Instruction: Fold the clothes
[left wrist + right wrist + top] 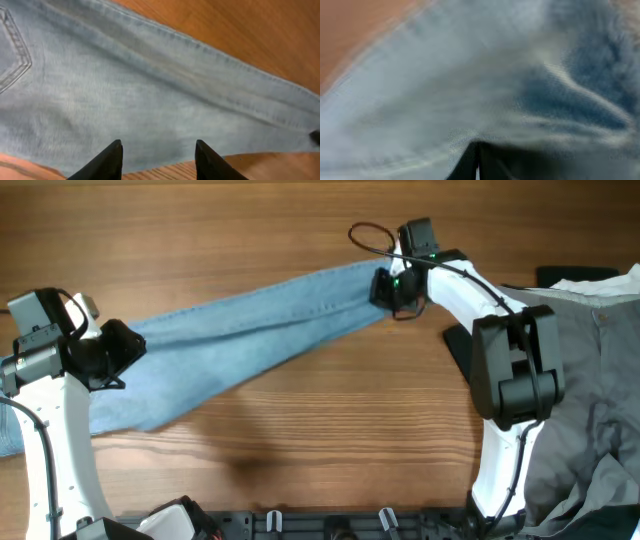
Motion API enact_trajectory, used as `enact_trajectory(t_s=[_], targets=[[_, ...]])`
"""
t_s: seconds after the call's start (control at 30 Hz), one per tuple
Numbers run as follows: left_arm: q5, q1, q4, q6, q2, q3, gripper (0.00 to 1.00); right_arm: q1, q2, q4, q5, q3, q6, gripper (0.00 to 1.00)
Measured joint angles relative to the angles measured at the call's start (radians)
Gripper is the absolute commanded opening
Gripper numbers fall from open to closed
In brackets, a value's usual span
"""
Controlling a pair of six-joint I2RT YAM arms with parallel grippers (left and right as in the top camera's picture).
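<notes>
Denim, so fairly heavy and floppy but not slippery: that's how the jeans [250, 320] were judged to handle, with seams and hems stiffer than the faded legs. They were laid out long across the table [330, 430], slanting from low left to upper right. The leg end was pinched in the right pincer [392, 288], fingers closed tight with cloth bunched around them. The left pincer [158, 142] was held partly open over the seat, nothing gripped, with a back pocket [12, 55] seen off to one side. A hold on the thick waistband edge was reckoned safest, since mid-leg cloth could sag.
</notes>
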Motion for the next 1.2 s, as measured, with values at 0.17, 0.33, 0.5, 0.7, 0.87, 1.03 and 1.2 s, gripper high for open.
enact_trajectory(t_s=[0.17,0.33,0.5,0.7,0.87,1.03,1.2], targets=[[-0.031,0.000,-0.010,0.000,0.006,0.000,0.48,-0.019,-0.011,0.282,-0.214,0.002,0.006,0.15],[-0.056,0.000,-0.007,0.000,0.035,0.000,0.46,-0.028,-0.049,0.082,-0.299,0.005,-0.070,0.18],[-0.064,0.000,0.000,0.000,0.046,0.000,0.47,0.158,-0.050,-0.125,-0.226,0.008,-0.306,0.27],[-0.064,0.000,0.000,0.000,0.046,0.000,0.47,0.377,-0.050,-0.100,0.017,0.008,-0.505,0.08],[-0.064,0.000,0.000,0.000,0.046,0.000,0.49,0.419,-0.032,0.064,0.135,0.008,-0.500,0.04],[-0.064,0.000,0.001,0.000,0.046,0.000,0.49,0.417,0.014,0.093,0.158,0.008,-0.489,0.04],[-0.064,0.000,0.001,0.000,0.046,0.000,0.50,0.417,0.020,0.098,0.139,0.008,-0.504,0.04]])
